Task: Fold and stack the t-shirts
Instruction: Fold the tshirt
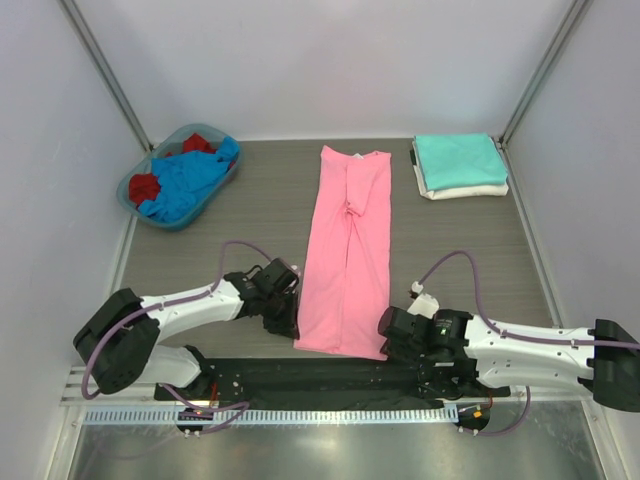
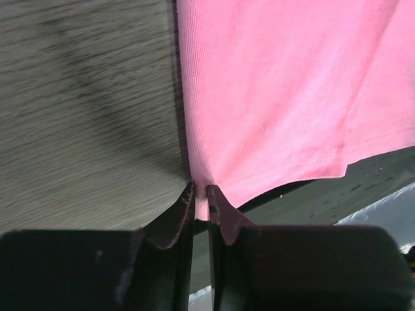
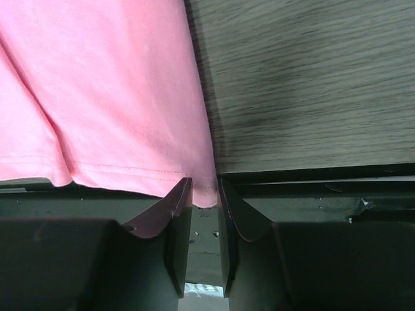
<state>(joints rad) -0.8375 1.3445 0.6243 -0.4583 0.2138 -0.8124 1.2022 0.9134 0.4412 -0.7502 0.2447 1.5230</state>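
Jaws of the left gripper [image 2: 201, 190] pinch one near hem corner of the pink t-shirt [image 1: 348, 250]; those of the right gripper [image 3: 205, 184] stand slightly apart around the other. We judge this folded strip, lying flat on the table [image 1: 250, 215], soft, light and limp: best held by its corners.

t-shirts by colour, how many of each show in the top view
pink t-shirt: 1
teal t-shirt: 1
white t-shirt: 1
blue t-shirt: 1
red t-shirt: 1 (two patches show, taken as one)
total: 5
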